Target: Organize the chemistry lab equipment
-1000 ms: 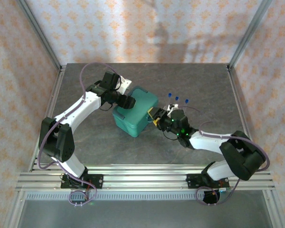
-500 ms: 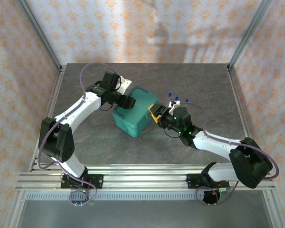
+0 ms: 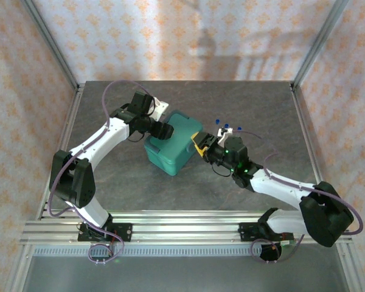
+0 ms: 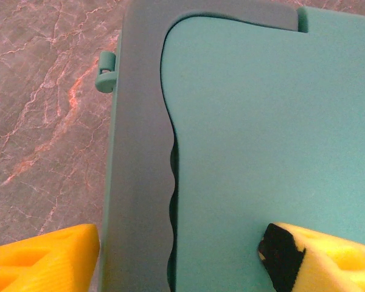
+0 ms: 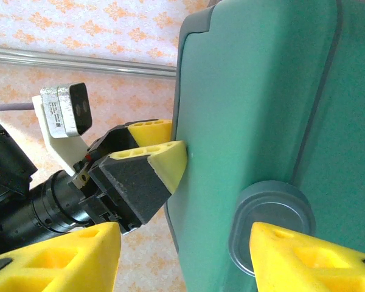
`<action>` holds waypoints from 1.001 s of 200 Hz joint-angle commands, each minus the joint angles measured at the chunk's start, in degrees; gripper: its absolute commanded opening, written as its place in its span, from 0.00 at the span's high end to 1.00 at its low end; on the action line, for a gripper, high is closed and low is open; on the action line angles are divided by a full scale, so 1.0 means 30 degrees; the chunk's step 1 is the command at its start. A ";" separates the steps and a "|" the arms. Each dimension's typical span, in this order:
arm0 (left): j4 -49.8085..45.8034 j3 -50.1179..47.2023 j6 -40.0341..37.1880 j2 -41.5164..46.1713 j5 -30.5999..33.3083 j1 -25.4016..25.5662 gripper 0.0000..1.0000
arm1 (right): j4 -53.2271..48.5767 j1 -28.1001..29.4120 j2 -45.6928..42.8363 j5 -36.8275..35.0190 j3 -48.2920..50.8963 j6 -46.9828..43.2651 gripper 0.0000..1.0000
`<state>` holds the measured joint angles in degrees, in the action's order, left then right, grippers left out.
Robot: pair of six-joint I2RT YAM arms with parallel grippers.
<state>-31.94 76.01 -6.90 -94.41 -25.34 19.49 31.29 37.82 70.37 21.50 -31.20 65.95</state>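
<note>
Test tubes (image 3: 227, 127) nr right end effector (image 3: 199, 143), far side.

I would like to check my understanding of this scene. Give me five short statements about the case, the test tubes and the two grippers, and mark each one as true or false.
1. The teal case has its lid closed. True.
2. The blue-capped test tubes lie inside the case. False: they are outside it, on the table, to its right.
3. The left gripper and the right gripper are at opposite sides of the case. True.
4. The left gripper's jaws are shut tight. False: they stand apart.
5. The case sits in the table's far right corner. False: it is near the middle.
</note>
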 commanded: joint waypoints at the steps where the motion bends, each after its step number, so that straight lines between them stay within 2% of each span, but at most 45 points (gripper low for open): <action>1: -0.2106 -0.0927 -0.0279 -0.1203 -0.0005 0.0360 0.24 | -0.0316 -0.0010 -0.0173 0.0298 -0.0860 -0.0409 0.41; 101: -0.2119 -0.1055 -0.0309 -0.1170 0.0033 0.0360 0.24 | 0.1359 0.0180 0.1957 0.1001 -0.1532 -0.0041 0.42; 200: -0.2059 -0.0969 -0.0221 -0.1331 -0.0109 0.0360 0.24 | 0.0105 0.0250 0.0899 0.0524 -0.0136 -0.0094 0.42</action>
<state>-31.86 76.01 -6.90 -94.41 -25.54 19.49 32.21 38.17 73.93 23.81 -32.95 65.98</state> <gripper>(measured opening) 0.756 0.579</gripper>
